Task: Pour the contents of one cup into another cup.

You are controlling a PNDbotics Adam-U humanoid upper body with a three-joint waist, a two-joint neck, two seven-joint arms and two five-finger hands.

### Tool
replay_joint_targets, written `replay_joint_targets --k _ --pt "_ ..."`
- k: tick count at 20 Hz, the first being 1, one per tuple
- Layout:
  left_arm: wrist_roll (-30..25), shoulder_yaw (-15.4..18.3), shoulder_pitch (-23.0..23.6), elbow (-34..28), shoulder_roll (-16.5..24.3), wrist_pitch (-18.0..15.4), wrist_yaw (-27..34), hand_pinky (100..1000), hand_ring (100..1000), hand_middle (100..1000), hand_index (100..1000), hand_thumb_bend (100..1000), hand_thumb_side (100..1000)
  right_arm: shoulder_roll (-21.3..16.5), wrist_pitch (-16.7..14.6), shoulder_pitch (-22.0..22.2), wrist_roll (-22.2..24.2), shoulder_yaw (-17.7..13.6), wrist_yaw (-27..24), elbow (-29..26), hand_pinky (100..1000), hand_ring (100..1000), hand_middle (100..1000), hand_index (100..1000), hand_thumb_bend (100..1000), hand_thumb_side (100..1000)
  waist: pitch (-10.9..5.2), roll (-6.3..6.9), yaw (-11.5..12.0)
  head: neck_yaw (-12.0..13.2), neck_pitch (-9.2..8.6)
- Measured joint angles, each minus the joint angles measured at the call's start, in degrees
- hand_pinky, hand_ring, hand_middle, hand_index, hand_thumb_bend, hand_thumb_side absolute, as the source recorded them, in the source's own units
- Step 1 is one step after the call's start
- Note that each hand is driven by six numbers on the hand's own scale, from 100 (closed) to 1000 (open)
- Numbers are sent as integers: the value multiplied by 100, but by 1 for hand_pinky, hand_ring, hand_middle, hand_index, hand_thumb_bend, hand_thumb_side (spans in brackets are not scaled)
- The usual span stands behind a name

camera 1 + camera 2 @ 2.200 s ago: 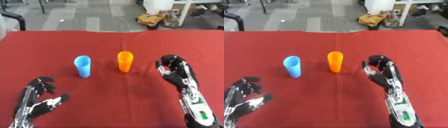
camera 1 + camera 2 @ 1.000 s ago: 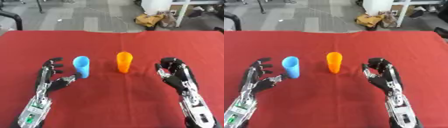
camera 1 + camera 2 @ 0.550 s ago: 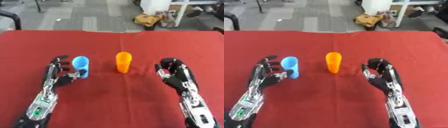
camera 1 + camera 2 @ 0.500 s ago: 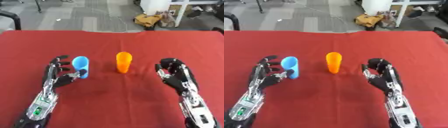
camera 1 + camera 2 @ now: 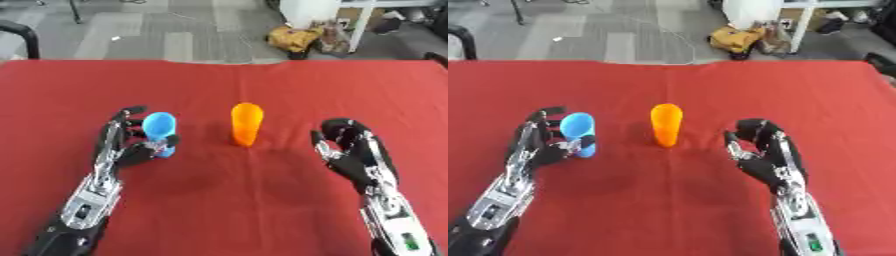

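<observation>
The orange cup [image 5: 247,124] stands upright mid-table. Just to its left, my left hand [image 5: 122,145] curls around the blue cup [image 5: 160,134]. To its right, my right hand [image 5: 352,154] hovers apart, fingers relaxed, grasping nothing.

Illumination is even and moderately bright, diffuse from overhead; no hard glare appears on the red tablecloth [image 5: 262,210]. Shadows are soft and short: a faint dark patch lies at the base of the orange cup [image 5: 246,124]; another sits beneath the blue cup [image 5: 160,134]. Both views are soft overall, with smeared fine detail; the grey floor [image 5: 614,30] and the clutter beyond the table's far edge are the least distinct.
</observation>
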Motion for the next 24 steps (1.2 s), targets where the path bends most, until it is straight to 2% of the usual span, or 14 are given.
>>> replay_joint_targets --k 16,20,21,24 --pt "-295 -60 -189 420 0 -9 -144 555 616 691 725 966 187 41 1 -1 6 1 0 0 759 628 581 627 309 100 17 0 -54 17 -41" --pt "-367 -63 -230 495 0 -38 -187 524 587 649 702 914 137 42 1 -1 8 1 0 1 759 629 581 627 309 100 17 0 -71 17 -45" --pt "-381 -63 -242 499 0 -48 -197 516 575 631 694 885 100 42 -1 -1 10 1 0 1 759 629 581 627 308 100 17 -2 -71 17 -46" --pt "-409 -65 -267 506 0 -73 -205 492 537 585 676 801 100 42 -5 -1 14 1 0 8 759 629 581 627 308 100 17 -4 -74 18 -50"
